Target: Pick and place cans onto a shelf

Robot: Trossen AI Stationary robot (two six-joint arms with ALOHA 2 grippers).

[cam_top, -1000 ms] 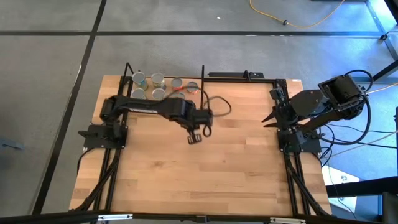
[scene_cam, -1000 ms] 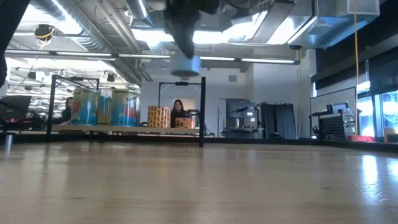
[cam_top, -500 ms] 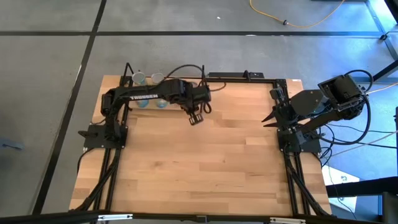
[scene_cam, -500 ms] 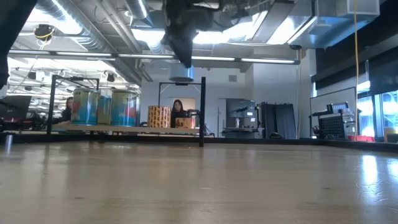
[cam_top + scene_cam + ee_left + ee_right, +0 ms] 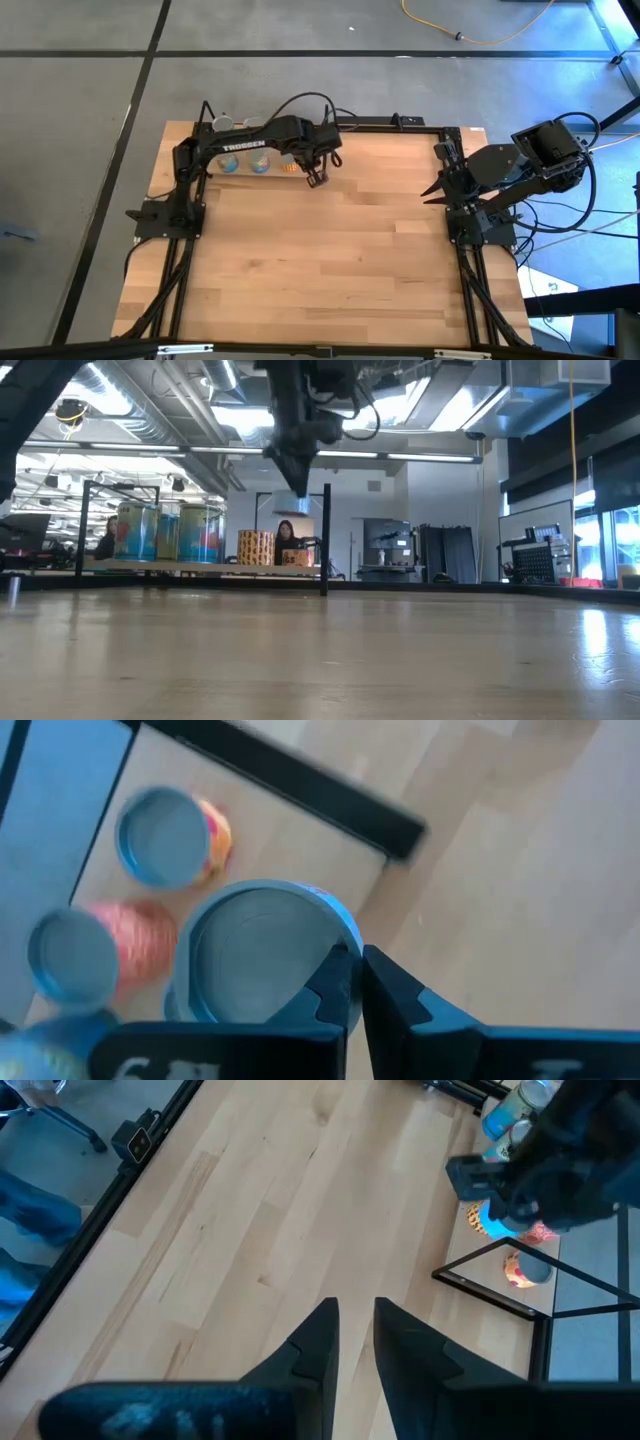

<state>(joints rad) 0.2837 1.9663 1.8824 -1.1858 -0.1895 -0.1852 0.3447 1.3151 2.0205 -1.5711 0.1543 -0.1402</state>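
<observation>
Several cans stand on the shelf (none left on the surface); left gripper jaws shut on a can's rim, holding it; right gripper jaws part-open, empty.

Overhead view was evenly lit and sharp; blue cast spilled over the floor at the far right. Low view was backlit by ceiling light strips, bright enough to wash out; the left arm read as a dark silhouette. Tabletop showed soft sheen, blurred in the foreground. Left wrist view was motion-blurred, cans smeared. Right wrist view was crisp on the wood; the fingers up close were soft.
</observation>
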